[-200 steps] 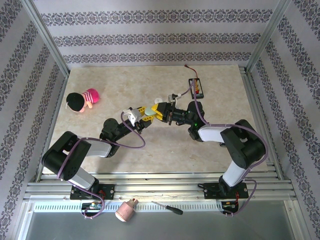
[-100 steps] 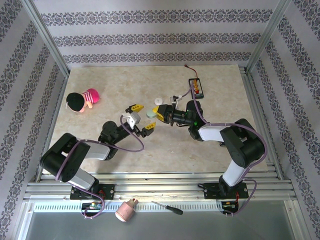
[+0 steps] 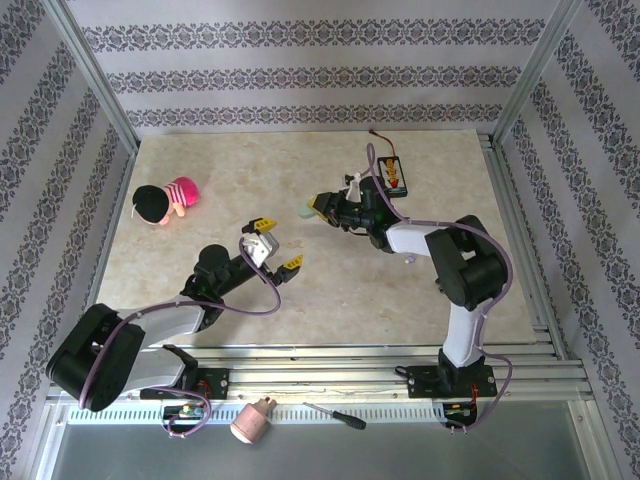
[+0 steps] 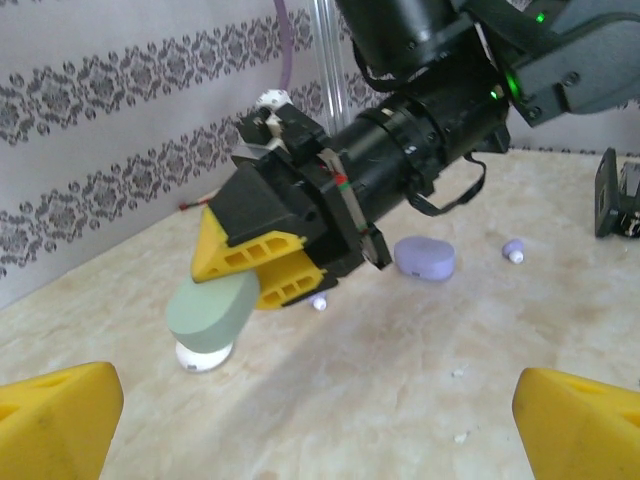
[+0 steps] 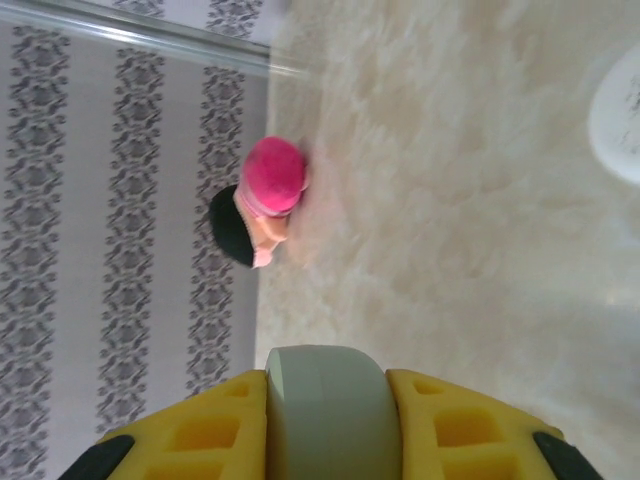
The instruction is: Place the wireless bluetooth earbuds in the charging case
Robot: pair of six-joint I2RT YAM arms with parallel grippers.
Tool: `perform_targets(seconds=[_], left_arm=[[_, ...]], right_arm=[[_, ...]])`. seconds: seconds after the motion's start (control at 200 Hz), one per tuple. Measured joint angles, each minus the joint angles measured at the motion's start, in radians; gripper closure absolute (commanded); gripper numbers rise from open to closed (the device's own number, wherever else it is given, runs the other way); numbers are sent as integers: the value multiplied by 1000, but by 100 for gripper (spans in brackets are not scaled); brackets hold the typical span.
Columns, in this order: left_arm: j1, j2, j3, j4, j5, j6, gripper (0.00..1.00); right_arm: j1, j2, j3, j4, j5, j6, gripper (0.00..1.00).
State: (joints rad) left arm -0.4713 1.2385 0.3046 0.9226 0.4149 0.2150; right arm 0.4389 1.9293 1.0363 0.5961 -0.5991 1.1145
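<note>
Right gripper (image 5: 325, 415), at the bottom of the right wrist view, clamps a pale green charging case (image 4: 210, 312). Left gripper (image 3: 278, 244), lower centre-left, is spread wide and empty. Two earbuds lie on the table (image 4: 400, 400): one lavender (image 4: 513, 250) at right, one whitish (image 4: 319, 302) at centre.

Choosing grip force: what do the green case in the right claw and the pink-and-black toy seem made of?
The green case: likely hard plastic, smooth matte, even rounded edges and a faint seam. The toy: apparently soft plush fabric, fuzzy outline, no shine.
</note>
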Motion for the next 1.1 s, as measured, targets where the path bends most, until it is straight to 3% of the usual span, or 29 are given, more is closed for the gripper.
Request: perform_targets(seconds=[0.29,0.625,0.929,1.099], left_arm=[[0,-12,-14,-108,-54,2,1],[0,-12,-23,-116,-106,-59,1],[0,-33,-48,-108,-105,-66,1],[0,-29,-50,-106,-60,-66,1]], right_arm=[[16,164,250,-204,108,-131,85],[93,328,426,-311,195,-187,81],[111,345,467,-417,249,-282,48],[108,232,394,-486,288,-373,30]])
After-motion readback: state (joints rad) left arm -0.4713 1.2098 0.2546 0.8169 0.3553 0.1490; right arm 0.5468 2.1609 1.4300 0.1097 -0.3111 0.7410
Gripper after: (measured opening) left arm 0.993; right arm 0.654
